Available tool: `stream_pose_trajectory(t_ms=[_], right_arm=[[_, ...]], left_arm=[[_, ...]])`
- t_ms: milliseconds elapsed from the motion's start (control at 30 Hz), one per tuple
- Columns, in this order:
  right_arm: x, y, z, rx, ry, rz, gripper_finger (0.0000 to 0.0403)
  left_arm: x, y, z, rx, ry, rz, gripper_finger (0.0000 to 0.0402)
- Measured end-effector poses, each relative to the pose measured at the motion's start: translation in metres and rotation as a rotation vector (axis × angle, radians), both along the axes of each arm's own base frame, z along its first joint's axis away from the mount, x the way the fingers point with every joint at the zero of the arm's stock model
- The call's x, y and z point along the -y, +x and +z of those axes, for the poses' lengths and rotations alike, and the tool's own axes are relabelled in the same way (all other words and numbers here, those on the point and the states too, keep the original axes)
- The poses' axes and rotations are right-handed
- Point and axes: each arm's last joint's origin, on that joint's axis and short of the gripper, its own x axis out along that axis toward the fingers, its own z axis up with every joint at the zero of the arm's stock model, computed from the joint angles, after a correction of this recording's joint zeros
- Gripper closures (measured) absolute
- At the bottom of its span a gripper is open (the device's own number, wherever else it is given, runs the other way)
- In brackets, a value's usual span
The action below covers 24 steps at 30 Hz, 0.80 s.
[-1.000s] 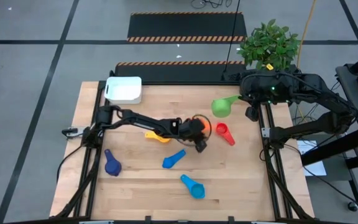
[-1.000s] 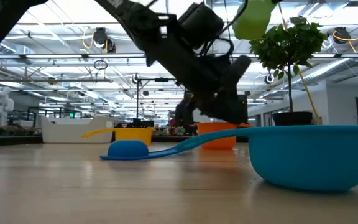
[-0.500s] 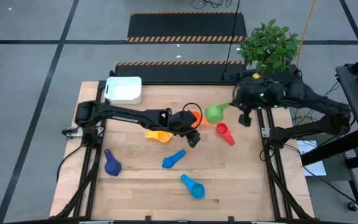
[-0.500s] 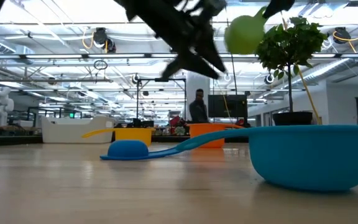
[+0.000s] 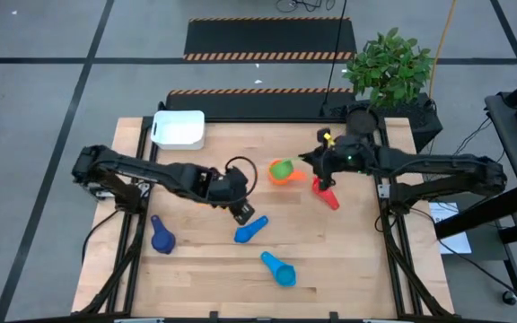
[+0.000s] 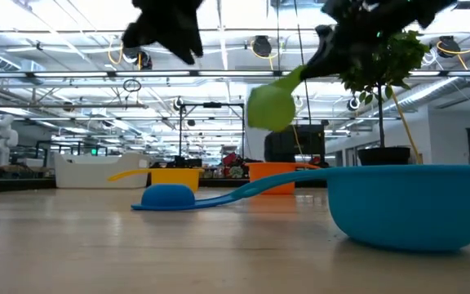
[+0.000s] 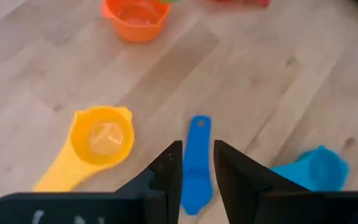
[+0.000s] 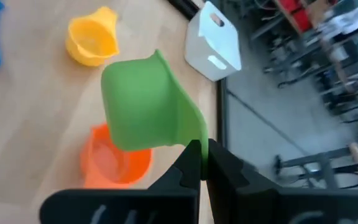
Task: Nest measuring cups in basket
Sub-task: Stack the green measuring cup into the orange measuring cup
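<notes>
a: right end effector, state? 
b: fingers pressed together on the handle of the green cup. cup hangs in the air, bowl over the orange cup, which sits on the surface. low view shows the green one clear of the wood.

a: left end effector?
b: fingers a little apart, nothing between them. it hovers above the surface, left of centre, near the handle of a light blue cup. wrist view looks down past the fingers at that cup's handle.

a: other cups around it?
b: yellow cup just beside the left end effector, mouth up, mostly hidden under the arm from above. red cup right of the orange one, under the right arm. dark blue cup near the left edge of the surface, upside down. second light blue cup towards the front edge, well apart from the others.

a: basket?
b: white basket at the far left corner of the surface. no cup visible in it from above. all cups i can count are out on the wood or in the air.

a: anything beyond the surface?
b: potted plant behind the far right corner.
</notes>
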Motion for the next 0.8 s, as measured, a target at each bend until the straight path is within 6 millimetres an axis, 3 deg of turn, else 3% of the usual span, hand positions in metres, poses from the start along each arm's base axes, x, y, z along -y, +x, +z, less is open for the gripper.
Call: stream_pose_trajectory(t_ms=[333, 800], right_arm=[[0.005, 0.0, -0.04, 0.073, -0.25, 0.039, 0.0403], [0.004, -0.012, -0.068, 0.061, -0.278, 0.034, 0.0403]], left_arm=[[0.038, -0.008, -0.002, 0.019, -0.082, 0.061, 0.0309], [0.038, -0.008, -0.001, 0.026, -0.092, 0.062, 0.0309]])
